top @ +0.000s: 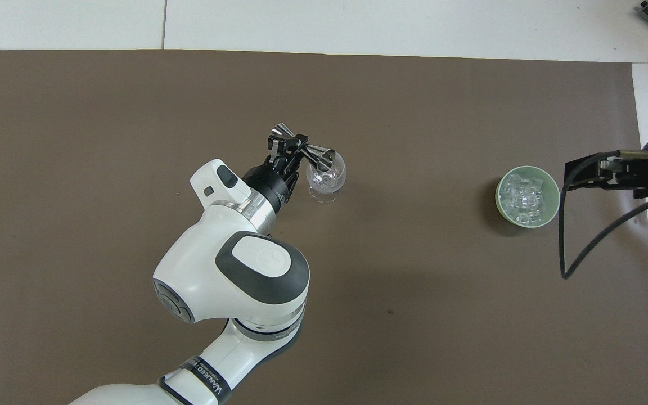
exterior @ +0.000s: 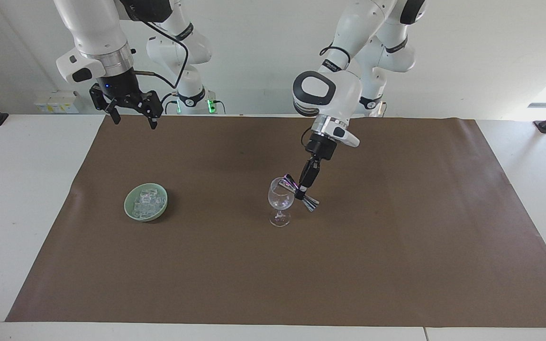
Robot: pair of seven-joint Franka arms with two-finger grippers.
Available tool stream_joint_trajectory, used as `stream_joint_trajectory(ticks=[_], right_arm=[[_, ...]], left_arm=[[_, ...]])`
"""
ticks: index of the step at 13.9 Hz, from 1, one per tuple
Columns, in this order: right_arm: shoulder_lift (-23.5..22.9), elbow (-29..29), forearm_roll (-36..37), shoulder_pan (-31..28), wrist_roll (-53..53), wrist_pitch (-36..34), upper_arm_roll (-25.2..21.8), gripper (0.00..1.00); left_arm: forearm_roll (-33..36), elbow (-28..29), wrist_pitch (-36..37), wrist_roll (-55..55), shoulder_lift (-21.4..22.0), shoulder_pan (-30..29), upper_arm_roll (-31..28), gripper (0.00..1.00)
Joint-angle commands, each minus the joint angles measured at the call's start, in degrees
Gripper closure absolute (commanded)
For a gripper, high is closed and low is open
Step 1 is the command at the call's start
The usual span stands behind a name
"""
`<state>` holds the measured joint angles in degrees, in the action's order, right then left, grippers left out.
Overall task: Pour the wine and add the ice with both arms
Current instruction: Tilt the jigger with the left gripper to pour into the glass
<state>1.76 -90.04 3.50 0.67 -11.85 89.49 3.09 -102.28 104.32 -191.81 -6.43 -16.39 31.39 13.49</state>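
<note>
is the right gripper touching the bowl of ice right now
Apart. The facing view shows the right gripper raised in the air near the robots' edge of the mat, with bare brown mat between it and the green bowl of ice.

White lettering on left arm's (top: pixel 211 315) black band, unreadable.

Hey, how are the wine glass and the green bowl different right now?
The wine glass is clear and stemmed, standing tall; the green bowl is opaque, low and wide. The bowl holds a heap of ice; no cubes show in the glass. The left gripper tips a metal jigger over the glass's rim, while nothing is over the bowl; the right gripper waits, open, nearer the robots. Both stand upright on the brown mat.
</note>
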Motion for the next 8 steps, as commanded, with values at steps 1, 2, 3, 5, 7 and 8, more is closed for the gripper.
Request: stream_joint_trajectory(ticks=[1,2,3,5,7,8], right_arm=[[1.31,-1.28,-0.25,-0.41,1.56,-0.46,0.16,0.0],[1.31,-1.28,-0.25,-0.41,1.56,-0.46,0.16,0.0],[1.31,-1.28,-0.25,-0.41,1.56,-0.46,0.16,0.0],[1.31,-1.28,-0.25,-0.41,1.56,-0.46,0.16,0.0],[1.31,-1.28,-0.25,-0.41,1.56,-0.46,0.16,0.0],[1.31,-1.28,-0.25,-0.41,1.56,-0.46,0.16,0.0]], left_arm=[[0.68,-1.4,-1.81,1.24,-0.75,1.22,-0.66,1.0],[0.94,-1.48,-1.72,1.33,-0.75,1.22,-0.66,1.0],[1.55,-1.49,-1.72,1.68,-0.75,1.13,-0.66,1.0],[2.35,-1.66,-1.28,2.21,-0.84,0.96,-0.75,1.0],[3.4,-1.84,-1.28,2.48,-0.84,0.87,-0.75,1.0],[3.49,-1.84,-1.28,2.56,-0.93,0.87,-0.75,1.0]])
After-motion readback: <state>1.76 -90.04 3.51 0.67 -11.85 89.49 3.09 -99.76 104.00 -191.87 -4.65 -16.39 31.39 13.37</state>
